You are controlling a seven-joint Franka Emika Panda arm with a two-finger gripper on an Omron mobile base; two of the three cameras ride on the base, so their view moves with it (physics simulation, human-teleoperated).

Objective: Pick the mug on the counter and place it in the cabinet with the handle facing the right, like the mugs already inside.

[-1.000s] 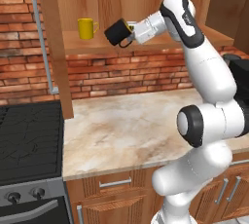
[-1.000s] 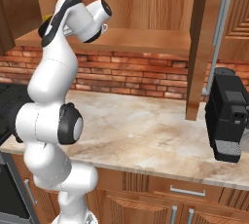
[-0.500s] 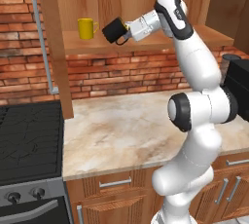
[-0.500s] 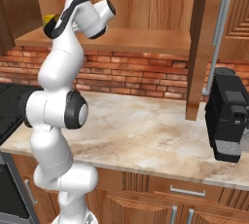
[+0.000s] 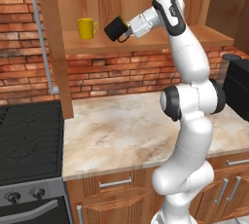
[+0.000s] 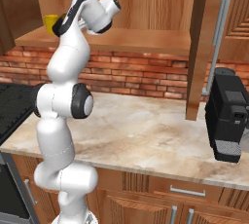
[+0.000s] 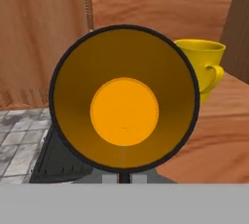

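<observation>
Holding the mug up at shelf height, upper middle of the left base view, tipped on its side with its base toward the frame's left and its mouth toward the wrist. Gripper meets it at the mouth end; the handle shows as a small black loop at the mug's lower right, just under the hand. Jaws look clamped on the mug by the handle, but the fingers themselves are partly hidden behind it, so the exact contact points can't be read.

Hand view: mug mouth fills the centre of the frame, black rim, brown inner wall, bright orange bottom dead centre. Camera looks straight down the bore, so the mug sits square on the gripper axis.

Yellow mug stands upright on the cabinet shelf, left of the held mug and apart from it, handle toward frame right. In the hand view it sits at right centre, partly behind the black rim, handle also toward frame right.

Held mug is above the shelf's left part; whether it touches the plank I can't tell. Cabinet's open door edge with the grey bar is at the frame's left.

Counter lies below in mid frame, stove at lower left. Right base view: arm blocks the mug; black coffee machine stands on the counter at right.
</observation>
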